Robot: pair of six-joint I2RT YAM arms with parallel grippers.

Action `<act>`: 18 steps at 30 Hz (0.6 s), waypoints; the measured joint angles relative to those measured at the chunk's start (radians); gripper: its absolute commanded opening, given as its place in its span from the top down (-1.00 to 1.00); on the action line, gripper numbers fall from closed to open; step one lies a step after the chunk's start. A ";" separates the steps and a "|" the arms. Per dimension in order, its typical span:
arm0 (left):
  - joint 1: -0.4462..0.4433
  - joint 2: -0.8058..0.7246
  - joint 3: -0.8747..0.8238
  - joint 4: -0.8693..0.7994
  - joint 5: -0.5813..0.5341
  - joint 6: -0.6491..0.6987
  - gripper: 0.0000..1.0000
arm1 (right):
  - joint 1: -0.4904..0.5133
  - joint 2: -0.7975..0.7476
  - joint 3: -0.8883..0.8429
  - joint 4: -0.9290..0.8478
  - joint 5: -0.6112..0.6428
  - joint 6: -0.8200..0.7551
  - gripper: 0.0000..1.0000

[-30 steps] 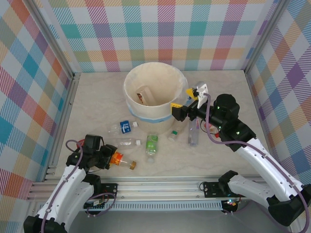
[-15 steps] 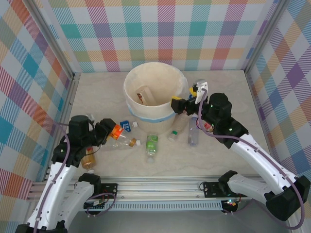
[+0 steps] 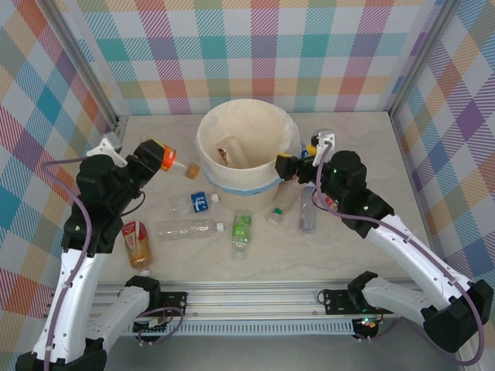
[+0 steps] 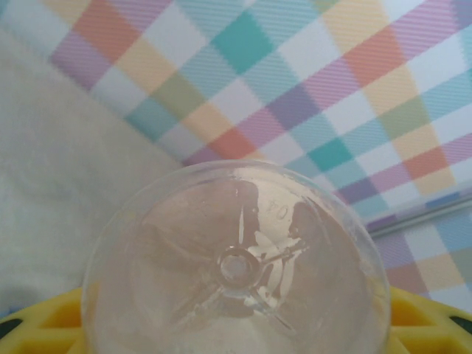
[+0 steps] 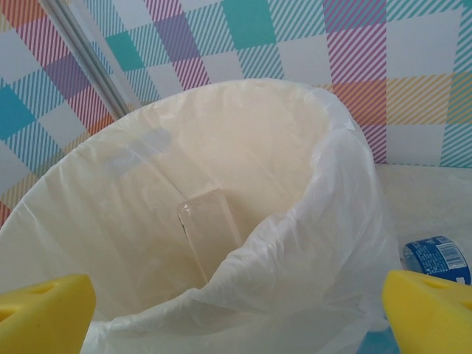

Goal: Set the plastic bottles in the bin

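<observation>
Jaws of the left gripper (image 3: 152,156) are clamped on an orange-labelled bottle (image 3: 174,162), held above the table (image 3: 170,259), left of the bin (image 3: 232,182). Jaws of the right gripper (image 3: 298,158) are spread wide at the bin's right rim. 6 other bottles (image 3: 242,229) are seen lying before the bin.

Held bottle (image 4: 236,265) blurred, cut by bottom edge, blue-labelled bottle (image 5: 435,258) half hidden behind bin (image 5: 221,147)

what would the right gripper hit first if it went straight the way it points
Probably the lined near rim of the large round cream-white bin, which sits right ahead between the fingers of the open right gripper; depth is unclear.
</observation>
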 measured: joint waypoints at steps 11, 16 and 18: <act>0.000 0.316 0.212 0.251 0.134 0.023 0.62 | 0.000 -0.089 -0.006 -0.039 0.044 0.040 -0.99; -0.010 0.474 0.288 0.258 0.213 0.024 0.63 | 0.000 -0.113 -0.011 -0.055 0.062 0.058 -0.99; -0.025 0.528 0.328 0.239 0.230 0.036 0.61 | 0.000 -0.117 -0.012 -0.063 0.068 0.062 -0.99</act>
